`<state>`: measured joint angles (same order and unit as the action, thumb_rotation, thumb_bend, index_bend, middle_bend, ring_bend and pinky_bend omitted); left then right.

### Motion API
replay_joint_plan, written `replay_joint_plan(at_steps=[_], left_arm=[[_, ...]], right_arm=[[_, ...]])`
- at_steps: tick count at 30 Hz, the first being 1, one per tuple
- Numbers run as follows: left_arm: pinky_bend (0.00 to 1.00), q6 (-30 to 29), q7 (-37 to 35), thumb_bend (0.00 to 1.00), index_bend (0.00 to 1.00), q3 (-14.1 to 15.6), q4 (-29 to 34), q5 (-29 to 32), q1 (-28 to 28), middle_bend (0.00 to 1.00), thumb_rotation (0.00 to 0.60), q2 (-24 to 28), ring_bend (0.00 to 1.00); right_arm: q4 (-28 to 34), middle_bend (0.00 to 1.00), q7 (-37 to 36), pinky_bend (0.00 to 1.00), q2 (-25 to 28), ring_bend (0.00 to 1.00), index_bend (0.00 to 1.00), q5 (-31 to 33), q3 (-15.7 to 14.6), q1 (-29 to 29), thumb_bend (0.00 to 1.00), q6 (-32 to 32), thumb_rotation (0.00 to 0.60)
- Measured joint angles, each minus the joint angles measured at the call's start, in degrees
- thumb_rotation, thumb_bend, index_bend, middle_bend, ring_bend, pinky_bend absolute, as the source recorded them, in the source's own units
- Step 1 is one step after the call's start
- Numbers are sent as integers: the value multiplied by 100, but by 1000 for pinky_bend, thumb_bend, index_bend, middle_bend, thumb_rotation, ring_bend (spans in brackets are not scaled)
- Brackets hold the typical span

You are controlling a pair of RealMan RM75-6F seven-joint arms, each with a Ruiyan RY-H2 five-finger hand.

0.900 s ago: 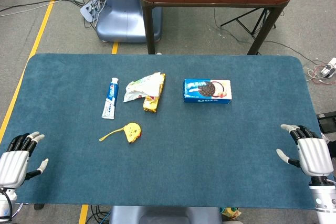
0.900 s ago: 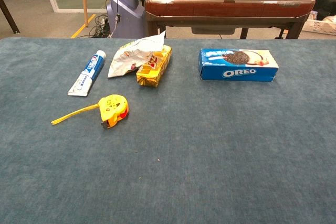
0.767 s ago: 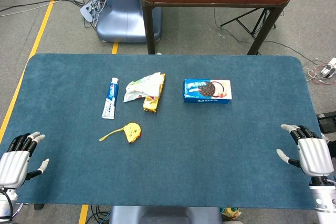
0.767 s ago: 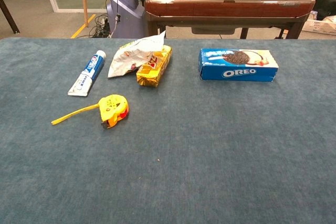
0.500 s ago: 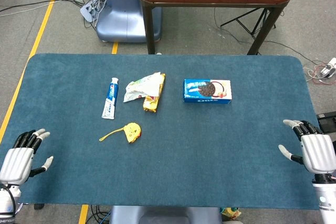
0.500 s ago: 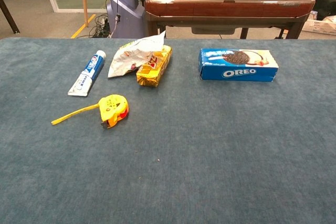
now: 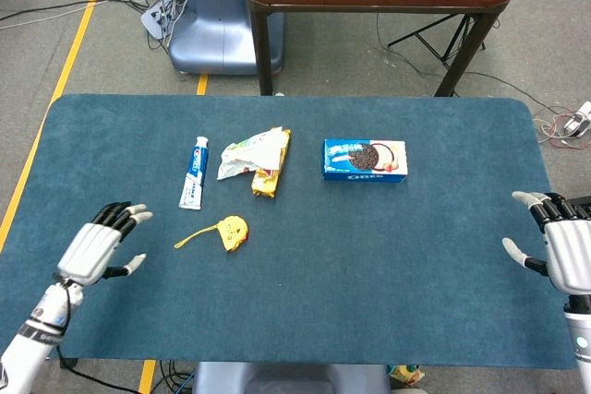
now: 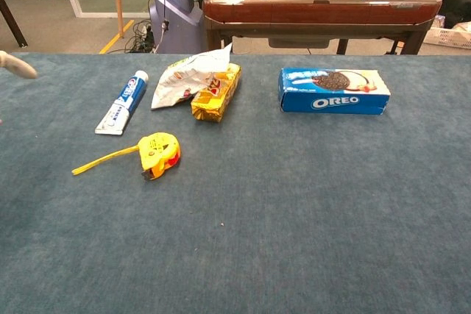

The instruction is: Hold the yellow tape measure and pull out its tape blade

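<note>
One yellow tape measure is seen lying left of centre on the blue tabletop, with a short length of tape blade drawn out toward the left. One toothpaste tube, one crumpled snack wrapper, one yellow snack pack and one Oreo box are counted above it. The left robot hand is noted at lower left, released, fingers spread, apart from the tape measure. The right robot hand is noted at the right edge, likewise released and grasping nothing.

Bright, even, sharp indoor light
</note>
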<state>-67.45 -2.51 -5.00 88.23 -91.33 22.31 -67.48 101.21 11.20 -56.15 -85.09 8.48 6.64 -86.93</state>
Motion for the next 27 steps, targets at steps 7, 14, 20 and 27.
replay_joint_plan(at_steps=[7,14,20,27], left_arm=[[15,974,-187,283,176,-131,-20,-54,860,139,600,-184,18],[0,1858,-300,261,211,-275,-75,156,1637,178,600,-546,6],[0,2518,-287,246,215,-391,-188,501,2180,178,600,-851,0],[0,3266,5,228,224,-482,-496,1145,2733,189,596,-1192,0]], right_arm=[[41,344,51,411,6,276,290,1,-63,-19,266,20,600],[43,344,43,411,48,276,290,23,-91,-70,266,-28,600],[36,344,18,412,67,276,290,41,-108,-100,265,-47,600],[-27,344,-51,411,72,276,290,83,-123,-148,266,-82,600]])
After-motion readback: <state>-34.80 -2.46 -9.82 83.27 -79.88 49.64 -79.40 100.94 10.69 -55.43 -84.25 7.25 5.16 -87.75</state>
